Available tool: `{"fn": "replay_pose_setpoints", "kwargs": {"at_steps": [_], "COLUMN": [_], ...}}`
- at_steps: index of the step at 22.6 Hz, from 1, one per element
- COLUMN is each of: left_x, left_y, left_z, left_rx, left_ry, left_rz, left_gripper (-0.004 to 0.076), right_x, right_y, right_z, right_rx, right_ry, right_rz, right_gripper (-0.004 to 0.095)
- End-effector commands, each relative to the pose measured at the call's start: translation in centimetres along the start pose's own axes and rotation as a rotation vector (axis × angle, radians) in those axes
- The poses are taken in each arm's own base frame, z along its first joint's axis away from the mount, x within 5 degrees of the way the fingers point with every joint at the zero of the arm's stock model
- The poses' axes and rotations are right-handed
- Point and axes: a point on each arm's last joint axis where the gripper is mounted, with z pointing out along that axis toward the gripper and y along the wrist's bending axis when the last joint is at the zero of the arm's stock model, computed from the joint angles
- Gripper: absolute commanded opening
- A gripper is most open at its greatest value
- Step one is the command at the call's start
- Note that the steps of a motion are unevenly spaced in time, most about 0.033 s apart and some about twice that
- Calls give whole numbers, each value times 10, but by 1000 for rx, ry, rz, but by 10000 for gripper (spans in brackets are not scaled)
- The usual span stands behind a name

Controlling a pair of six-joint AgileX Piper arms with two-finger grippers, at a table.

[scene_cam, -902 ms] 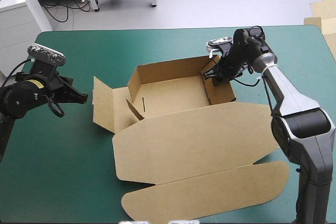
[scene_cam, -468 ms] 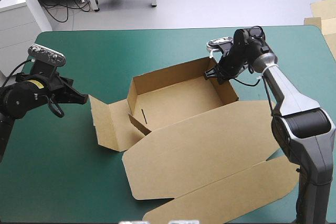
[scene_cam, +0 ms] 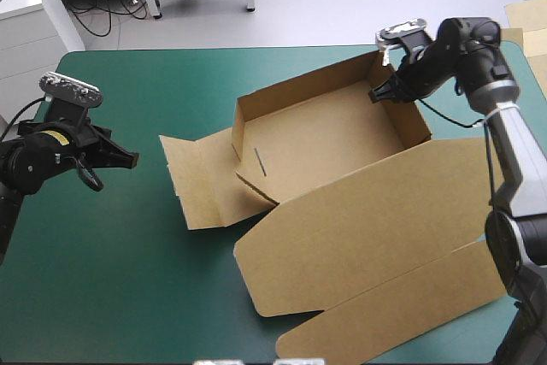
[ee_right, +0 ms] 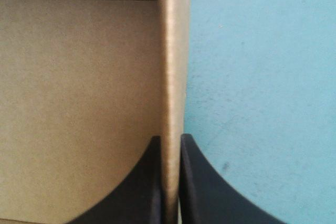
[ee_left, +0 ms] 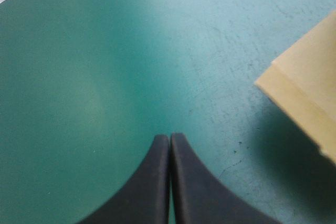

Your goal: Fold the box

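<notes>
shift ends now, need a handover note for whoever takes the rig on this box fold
Right gripper: shut on the box, pinching its right wall near the far corner.
Left gripper: shut, empty, over the teal-green cover, left of the box.
Done: far, left and right walls stand.
Left to do: left flap lies flat, untucked; lid lies flat toward the near edge.

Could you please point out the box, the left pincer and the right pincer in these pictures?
box point(scene_cam: 333, 138): high view, on the tray's floor.
left pincer point(ee_left: 169, 137): left wrist view, where its shut fingertips meet.
right pincer point(ee_right: 169, 139): right wrist view, midway between fingertips clamping the box's wall.
</notes>
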Motion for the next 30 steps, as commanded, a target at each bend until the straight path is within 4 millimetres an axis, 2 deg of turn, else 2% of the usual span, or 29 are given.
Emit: {"fn": "replay_pose_setpoints", "kwargs": {"at_steps": [1, 3, 4, 5, 7, 10, 13, 17, 22, 26, 30], "left_x": [-9, -7, -7, -4, -1, 8, 31, 58, 65, 63, 55], "left_y": [5, 9, 12, 20, 30, 49, 71, 81, 73, 52, 31], "left_z": [-15, -15, -15, -16, -15, -10, 16, 59, 94, 117, 126], "left_rx": [-58, -71, -77, -90, -93, 4, 225, 359, 522, 670, 782], "left_ry": [-78, -69, -65, -64, -60, -57, -136, -153, -135, -111, -123], "left_rz": [-15, -28, -38, -89, -118, -152, -309, -486, -554, -465, -466], "left_gripper": [-8, 17, 17, 17, 17, 17, 17, 16, 16, 20, 126], "right_x": [6, 14, 18, 25, 31, 35, 34, 33, 30, 28, 23], "right_y": [-10, -24, -29, -40, -49, -54, -53, -51, -44, -39, -25], "right_z": [-75, -101, -108, -122, -134, -148, -149, -150, -156, -157, -156], "right_rx": [18, 1, 5, 17, 18, -41, -78, -87, -151, -179, -183], "right_ry": [-168, -244, -262, -297, -330, -406, -430, -438, -488, -501, -488], "right_rz": [9, 44, 66, 109, 150, 186, 195, 189, 167, 160, 110], "right_gripper": [-21, -20, -20, -20, -21, -20, -20, -20, -20, -20, -20]}}
